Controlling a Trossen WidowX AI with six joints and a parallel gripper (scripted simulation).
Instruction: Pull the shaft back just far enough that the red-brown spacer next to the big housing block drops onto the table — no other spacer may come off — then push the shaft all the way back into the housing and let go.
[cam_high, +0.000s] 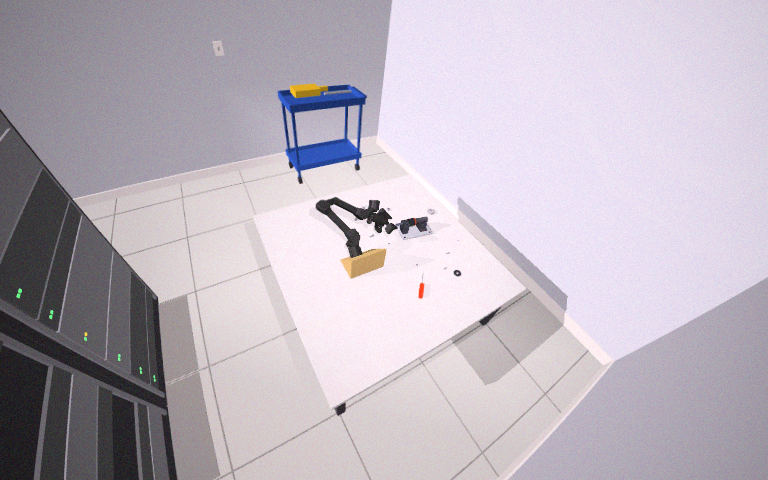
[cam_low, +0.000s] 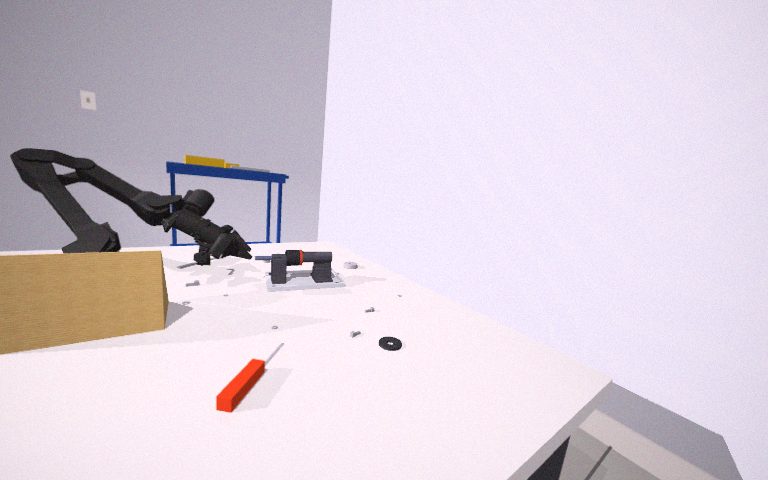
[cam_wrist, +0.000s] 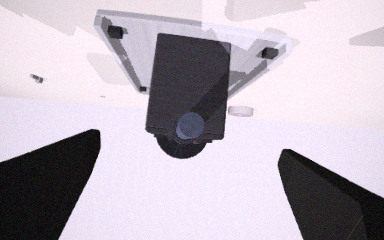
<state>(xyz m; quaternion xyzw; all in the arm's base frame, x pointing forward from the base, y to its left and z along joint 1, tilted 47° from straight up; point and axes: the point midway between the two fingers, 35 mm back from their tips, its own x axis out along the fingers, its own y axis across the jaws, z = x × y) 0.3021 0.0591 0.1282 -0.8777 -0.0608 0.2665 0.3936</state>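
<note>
The shaft (cam_low: 261, 258) (cam_wrist: 190, 125) sticks out of the dark front post (cam_low: 278, 268) (cam_wrist: 187, 75). Black spacers (cam_low: 293, 257) sit on it behind the post. The red-brown spacer (cam_low: 301, 257) (cam_high: 415, 221) is between them and the big housing block (cam_low: 319, 256) (cam_high: 422, 219); it is hidden in the wrist view. All this stands on a pale base plate (cam_low: 305, 286) (cam_wrist: 132, 30). My gripper (cam_high: 391, 228) (cam_low: 249, 254) (cam_wrist: 193, 148) is open and empty, just short of the shaft's free end, which appears between the fingertips in the wrist view.
A wooden block (cam_high: 368, 262) (cam_low: 84, 300) stands near the arm's base. A red screwdriver (cam_high: 421, 290) (cam_low: 240, 384), a black ring (cam_high: 459, 273) (cam_low: 390, 341) and small screws lie on the table. A grey disc (cam_low: 350, 264) (cam_wrist: 241, 111) lies beyond the housing. A blue cart (cam_high: 322, 152) stands behind.
</note>
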